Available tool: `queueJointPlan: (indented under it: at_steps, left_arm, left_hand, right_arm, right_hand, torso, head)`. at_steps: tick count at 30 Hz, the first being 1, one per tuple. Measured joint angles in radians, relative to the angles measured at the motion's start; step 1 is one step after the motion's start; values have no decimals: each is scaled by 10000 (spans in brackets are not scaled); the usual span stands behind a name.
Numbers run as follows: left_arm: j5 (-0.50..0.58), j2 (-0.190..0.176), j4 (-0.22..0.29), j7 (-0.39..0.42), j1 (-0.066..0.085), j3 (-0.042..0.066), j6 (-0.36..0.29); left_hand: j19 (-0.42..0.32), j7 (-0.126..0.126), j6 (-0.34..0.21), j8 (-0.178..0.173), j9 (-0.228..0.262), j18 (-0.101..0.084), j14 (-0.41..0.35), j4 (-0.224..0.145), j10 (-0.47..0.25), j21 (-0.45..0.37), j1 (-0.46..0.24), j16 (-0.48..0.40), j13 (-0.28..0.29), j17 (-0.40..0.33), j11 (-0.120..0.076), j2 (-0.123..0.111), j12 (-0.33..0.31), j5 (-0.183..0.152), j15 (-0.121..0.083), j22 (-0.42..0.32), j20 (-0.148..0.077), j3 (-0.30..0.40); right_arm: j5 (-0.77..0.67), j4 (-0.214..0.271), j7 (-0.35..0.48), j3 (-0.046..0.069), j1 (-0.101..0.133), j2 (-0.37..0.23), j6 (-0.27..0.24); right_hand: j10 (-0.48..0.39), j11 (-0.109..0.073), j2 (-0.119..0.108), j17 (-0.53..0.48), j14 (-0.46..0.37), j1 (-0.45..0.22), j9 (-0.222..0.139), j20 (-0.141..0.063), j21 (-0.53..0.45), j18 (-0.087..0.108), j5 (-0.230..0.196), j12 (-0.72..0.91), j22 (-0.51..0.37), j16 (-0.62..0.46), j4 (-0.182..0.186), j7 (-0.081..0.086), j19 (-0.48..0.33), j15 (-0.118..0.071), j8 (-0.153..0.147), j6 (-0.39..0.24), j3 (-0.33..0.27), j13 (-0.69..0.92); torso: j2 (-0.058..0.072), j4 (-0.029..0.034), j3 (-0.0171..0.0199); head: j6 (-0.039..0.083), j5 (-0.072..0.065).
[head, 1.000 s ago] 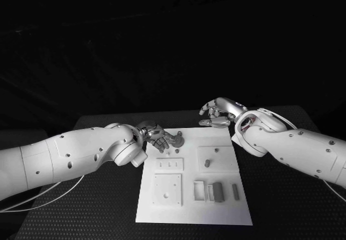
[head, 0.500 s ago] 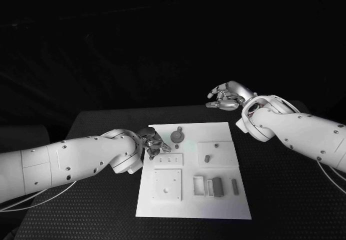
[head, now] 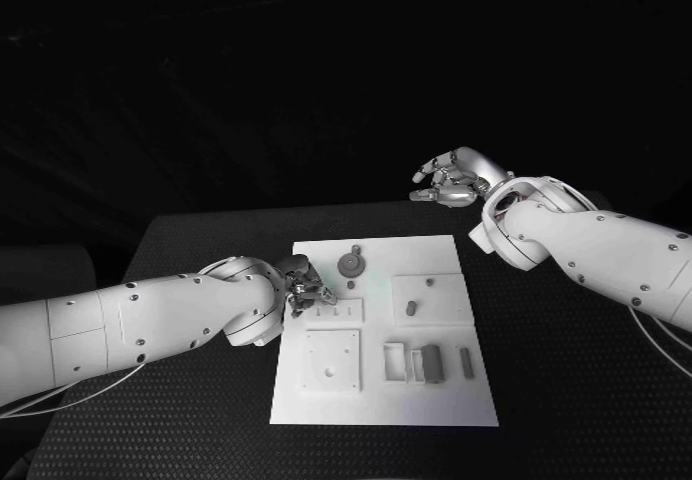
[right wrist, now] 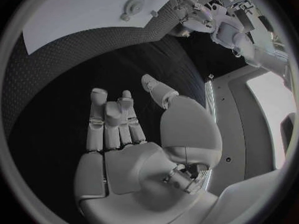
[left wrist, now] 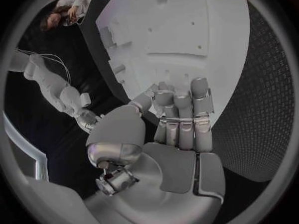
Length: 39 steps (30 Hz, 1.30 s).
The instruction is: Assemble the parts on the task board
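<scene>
White plate (head: 387, 400), the task board, lies at the centre of the black tabletop (head: 577, 400), long side running from 12 to 6 o'clock. A round grey part (head: 351, 265) sits near its 12 o'clock end; a small grey peg (head: 413, 308) stands in the raised block toward 3 o'clock; several grey bars (head: 433, 364) lie in the tray toward 5 o'clock. The left hand (head: 304, 287) hangs over the board's 9 o'clock edge, its fingers (left wrist: 182, 115) close together, lightly curled, holding a small part. The right hand (head: 456, 178) is raised beyond the board's 1 o'clock corner, well apart from it, fingers (right wrist: 111, 119) loosely curled in, holding nothing. Judgement: a small part is in the left hand; the work stands mid-placement. The next move calls for the left hand to lower the small part squarely into its seat.
</scene>
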Motion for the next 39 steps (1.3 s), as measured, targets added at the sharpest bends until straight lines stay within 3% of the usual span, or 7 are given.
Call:
queueJointPlan:
  at_steps: [13, 24, 31, 39]
  left_arm:
    - [-165, 170, -94, -181, -130, -5, 66]
    - [-189, 282, -191, -207, -146, -3, 107]
    - [-210, 331, -257, -240, -183, -3, 124]
    - [-315, 367, -262, -280, -206, -3, 202]
  left_hand:
    - [91, -55, 55, 161, 88, 0, -63, 27, -34, 40, -338, 349, -93, -340, -111, -124, 192, 0, -63, 20, -87, 27]
    - [80, -90, 90, 315, 377, 0, -125, -30, -57, 40, -845, 782, -227, -722, -204, 13, 390, 257, -123, 19, -152, 180]
    - [110, -90, 90, 432, 741, -1, -216, -23, -89, 40, -1263, 1202, -404, -1131, -236, -5, 578, 294, -101, 18, -181, 883]
    - [128, -90, 90, 588, 942, -2, -241, -62, -55, 179, -1593, 1517, -482, -1431, -270, 1, 793, 884, -77, 17, -200, 1111]
  right_arm:
    - [56, -5, 19, 4, 1, 5, 27]
    - [71, -8, 23, 5, 2, 7, 65]
    - [74, -15, 25, 5, 2, 1, 84]
    - [77, -17, 26, 5, 2, 0, 103]
  right_hand:
    - [0, 0, 0, -8, 0, 0, -7, 15, 0, 5, 0, 2, 0, 1, 28, 7, -15, 0, 0, -75, -28, 0]
    - [1, 0, 39, -8, 0, 40, -16, 16, 0, 6, 0, 2, 0, 1, 0, 27, -16, -1, 0, -97, -56, -9]
    - [1, -1, 39, -7, 0, 40, -15, 16, 0, 7, 0, 2, 0, 2, -1, 35, -16, 0, 0, -93, -56, -8]
    - [1, -1, 38, -7, 0, 40, -14, 17, 0, 5, 0, 2, 0, 2, -1, 50, -16, 0, 0, -79, -56, -8]
  torso:
    - [-4, 9, -7]
    - [-8, 18, -12]
    - [-8, 17, -14]
    - [-7, 16, -15]
  head:
    - [-96, -45]
    - [-147, -76]
    - [-159, -77]
    - [-200, -85]
